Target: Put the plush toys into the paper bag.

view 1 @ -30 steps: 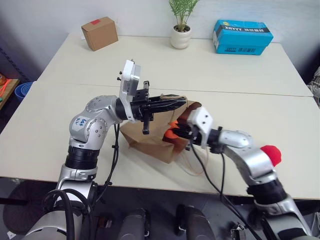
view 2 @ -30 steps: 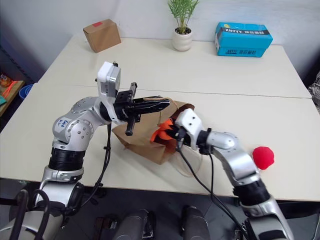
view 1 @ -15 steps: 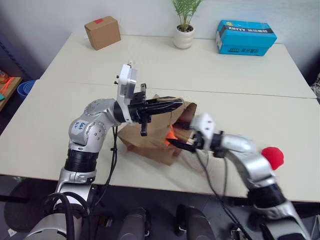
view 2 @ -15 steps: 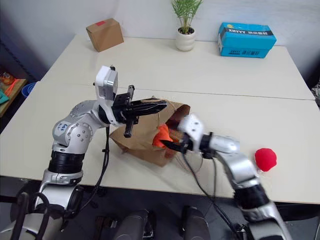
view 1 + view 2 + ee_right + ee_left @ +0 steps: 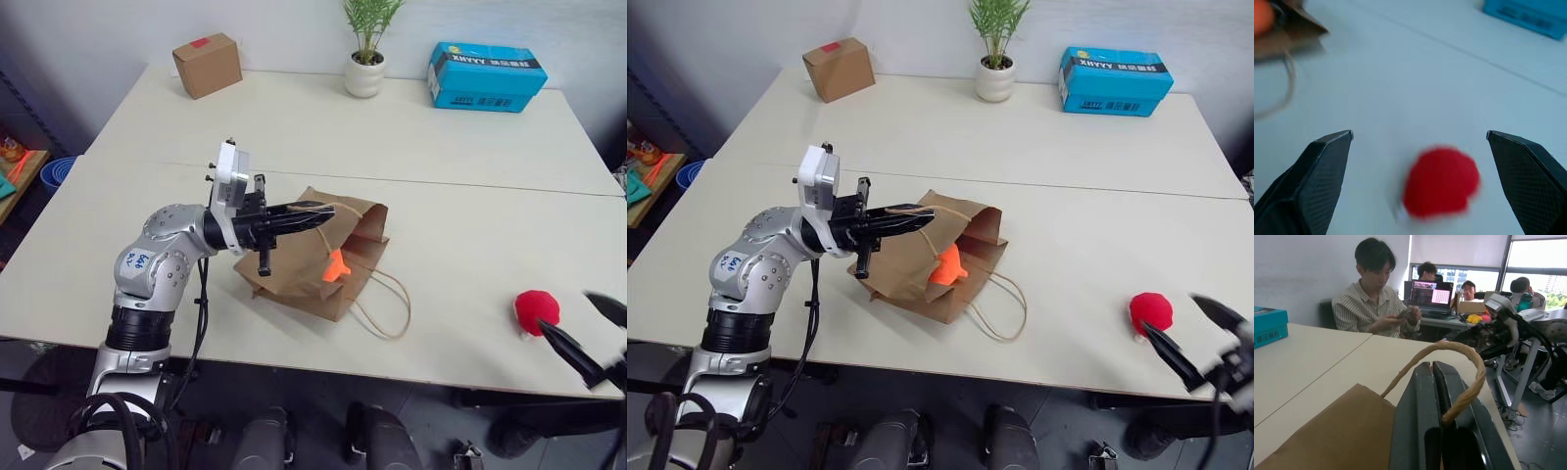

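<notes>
The brown paper bag (image 5: 294,266) lies on its side in the middle of the table, mouth toward the right. My left gripper (image 5: 315,213) is shut on the bag's upper handle (image 5: 1469,367) and holds the top edge up. The orange plush toy (image 5: 335,266) sits in the bag's mouth, partly showing. Near the table's front right edge lies the red fuzzy ball (image 5: 537,310). My right gripper (image 5: 1419,133) stands open just to the right of the ball (image 5: 1442,181), its fingers wide apart on either side, apart from it and holding nothing.
The bag's lower handle (image 5: 387,305) lies loose on the table. At the back stand a cardboard box with a red sticker (image 5: 207,65), a potted plant (image 5: 367,73) and a blue box (image 5: 487,75). People sit at desks (image 5: 1381,298) past the table.
My right gripper let go of the orange toy in the bag's mouth, opened wide, and swung away right to the red ball. The left gripper kept hold of the bag.
</notes>
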Motion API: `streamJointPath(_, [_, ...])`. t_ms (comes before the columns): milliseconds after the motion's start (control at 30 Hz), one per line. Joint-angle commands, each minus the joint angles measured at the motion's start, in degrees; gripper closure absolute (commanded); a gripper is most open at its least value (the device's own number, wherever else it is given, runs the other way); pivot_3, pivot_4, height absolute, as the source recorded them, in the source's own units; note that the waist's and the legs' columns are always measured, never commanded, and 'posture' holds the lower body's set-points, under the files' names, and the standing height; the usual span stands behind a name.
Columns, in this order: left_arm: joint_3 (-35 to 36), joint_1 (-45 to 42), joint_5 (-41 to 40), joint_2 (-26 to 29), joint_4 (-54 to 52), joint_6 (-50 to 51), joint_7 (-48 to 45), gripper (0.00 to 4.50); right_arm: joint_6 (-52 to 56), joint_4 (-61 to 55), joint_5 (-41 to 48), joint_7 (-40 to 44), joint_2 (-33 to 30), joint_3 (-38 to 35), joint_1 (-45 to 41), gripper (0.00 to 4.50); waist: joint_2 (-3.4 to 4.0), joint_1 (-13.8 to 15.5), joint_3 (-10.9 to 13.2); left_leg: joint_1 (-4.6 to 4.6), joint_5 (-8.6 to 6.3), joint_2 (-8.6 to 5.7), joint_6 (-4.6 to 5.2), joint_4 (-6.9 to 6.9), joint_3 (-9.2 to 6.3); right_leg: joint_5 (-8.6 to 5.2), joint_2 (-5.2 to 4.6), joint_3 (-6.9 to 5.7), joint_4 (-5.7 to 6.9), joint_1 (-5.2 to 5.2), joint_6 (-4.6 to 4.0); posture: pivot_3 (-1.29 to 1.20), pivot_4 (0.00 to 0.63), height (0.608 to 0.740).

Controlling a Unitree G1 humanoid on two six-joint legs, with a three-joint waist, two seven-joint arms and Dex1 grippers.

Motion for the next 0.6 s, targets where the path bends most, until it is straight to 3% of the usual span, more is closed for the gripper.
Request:
streamJointPath(33, [-0.35, -0.41, -0.15, 0.06, -2.38, -0.52, -0.34, 4.5, -3.12, 2.09, -0.99, 0.5, 0.49, -3.17, 4.43, 0.03, 0.01, -0.47, 0.0, 0.02, -0.07, 0.03, -0.01, 0.0, 0.02, 0.0, -0.05, 0.04, 0.0, 0.0, 0.0, 0.0, 0.15, 0.74])
streamJointPath(100, [-0.4, -0.76, -0.09, 0.07, -2.18, -0.49, -0.33, 4.5, -1.67, 1.92, -0.42, 0.44, -0.8, -2.22, 5.3, 0.03, 0.04, -1.13, -0.02, 0.06, -0.11, 0.08, -0.04, 0.01, 0.08, 0.0, -0.08, 0.14, 0.0, 0.0, 0.0, 0.0, 0.15, 0.74])
streamJointPath(267, [-0.77, -0.99, -0.11, 0.11, -2.36, -0.37, -0.07, 4.5, 6.78, 1.94, 0.37, -3.29, -6.99, 3.35, -2.12, 0.03, 0.06, -2.08, -0.03, 0.15, -0.14, 0.24, -0.14, 0.02, 0.18, -0.03, -0.02, 0.21, 0.1, -0.03, -0.06, 0.0, 0.15, 0.74])
streamJointPath(500, [-0.82, -1.1, -0.29, 0.45, -3.53, 0.35, 0.95, 4.5, 19.82, 7.45, -1.97, -6.99, -15.33, 15.87, -15.13, 0.03, 0.09, -0.66, -0.04, 0.03, -0.11, 0.22, -0.16, 0.08, 0.1, -0.08, -0.01, 0.11, 0.2, -0.12, -0.16, 0.0, 0.15, 0.74])
streamJointPath(600, [-0.84, -1.49, -0.24, 0.77, -3.68, 0.66, 1.34, 4.5, 20.24, 14.37, -6.48, -7.55, -18.04, 23.31, -23.24, 0.67, 0.08, -0.6, -0.03, -0.08, -0.06, 0.15, -0.07, 0.21, 0.1, -0.06, -0.02, 0.04, 0.32, -0.11, -0.11, 0.0, 0.15, 0.74])
